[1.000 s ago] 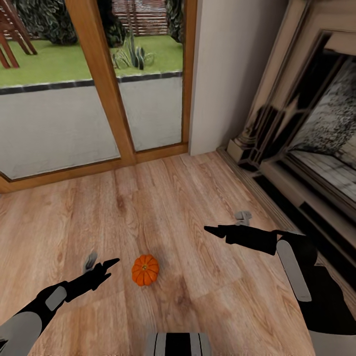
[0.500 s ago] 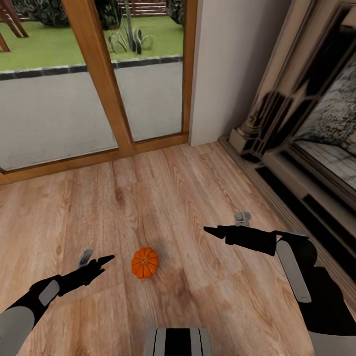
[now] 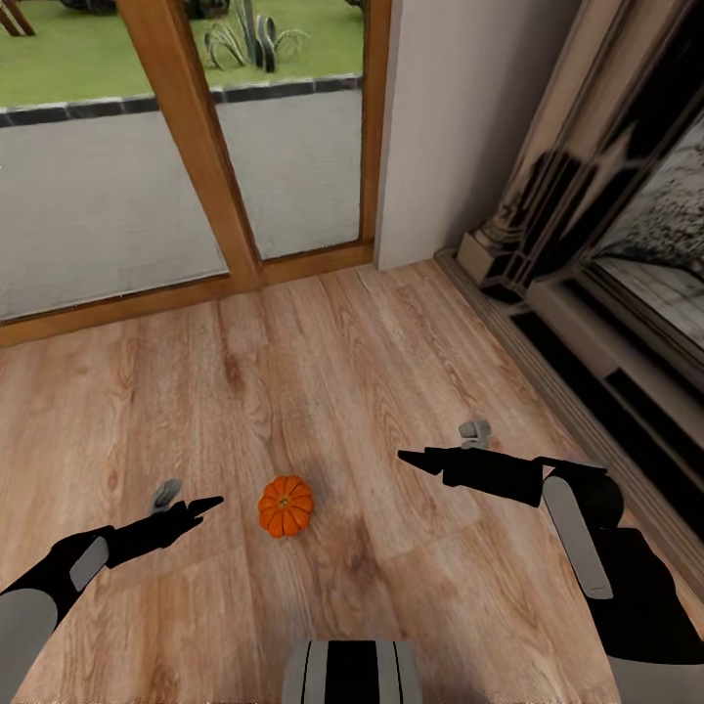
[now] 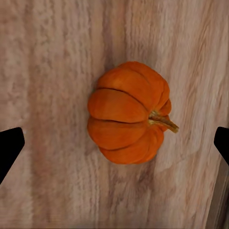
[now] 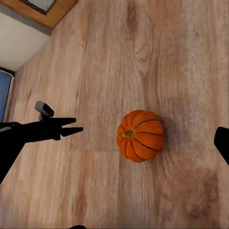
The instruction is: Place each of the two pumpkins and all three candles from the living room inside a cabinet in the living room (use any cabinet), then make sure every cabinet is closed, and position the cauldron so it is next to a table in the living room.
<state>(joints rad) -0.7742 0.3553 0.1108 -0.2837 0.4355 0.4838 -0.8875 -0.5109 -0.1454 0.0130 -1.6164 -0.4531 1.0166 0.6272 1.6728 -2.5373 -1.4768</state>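
Orange, the pumpkin (image 3: pixel 286 506) sat on the wood floor (image 3: pixel 323 372) between my two grippers, just beyond my left gripper (image 3: pixel 200 507), touching neither. My left jaws stood wide and empty, framing it. My right gripper (image 3: pixel 409 458) hung nearby; its opening I couldn't tell.

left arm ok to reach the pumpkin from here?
Probably yes. The pumpkin sits alone on bare floor, just beside the left hand, and the left wrist view has it centred between open fingers. Nothing lies between them.
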